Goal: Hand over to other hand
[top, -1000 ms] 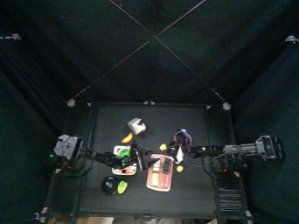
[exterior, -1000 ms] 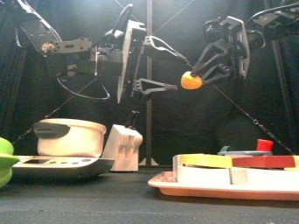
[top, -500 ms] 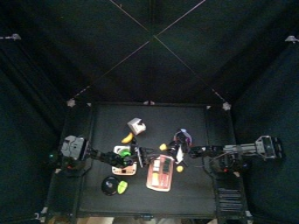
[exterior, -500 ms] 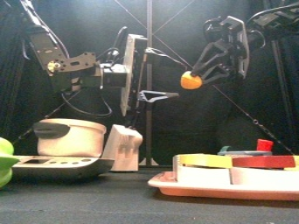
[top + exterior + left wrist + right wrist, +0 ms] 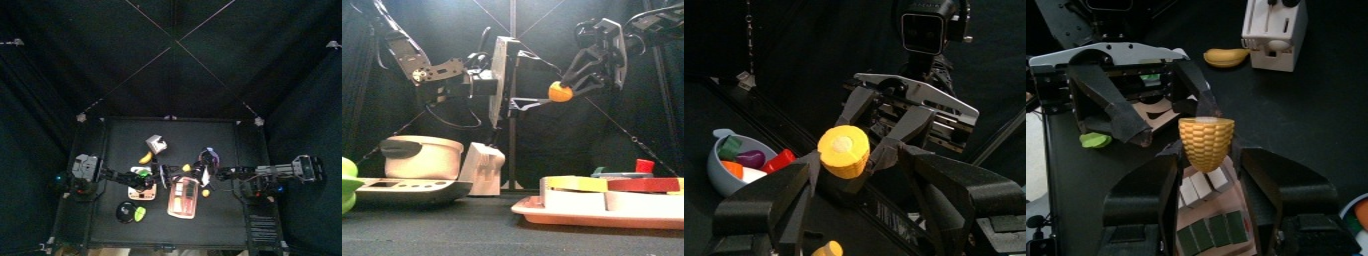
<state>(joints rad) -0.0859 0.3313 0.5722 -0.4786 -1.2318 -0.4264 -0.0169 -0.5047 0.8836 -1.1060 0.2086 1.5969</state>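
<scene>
A yellow-orange piece of corn [image 5: 560,92] hangs high over the table, with my right gripper [image 5: 572,88] shut on it. In the right wrist view the corn [image 5: 1207,142] sits between that gripper's two jaws. My left gripper [image 5: 547,82] is open and faces it from the left. The left wrist view shows the corn [image 5: 844,152] level with the tips of the left jaws, one on each side and apart from it. The right gripper [image 5: 905,112] grips it from the right. From above, both grippers meet over the table's middle [image 5: 177,181].
A pink tray [image 5: 596,210] with yellow and red pieces lies at the front right. A white pot [image 5: 416,158] on a scale and a white box [image 5: 482,166] stand at the left. A green thing [image 5: 348,182] is at the left edge. A banana [image 5: 146,157] lies farther back.
The left arm has swung sideways and turned its open gripper toward the corn. The right gripper and the corn have stayed still.
</scene>
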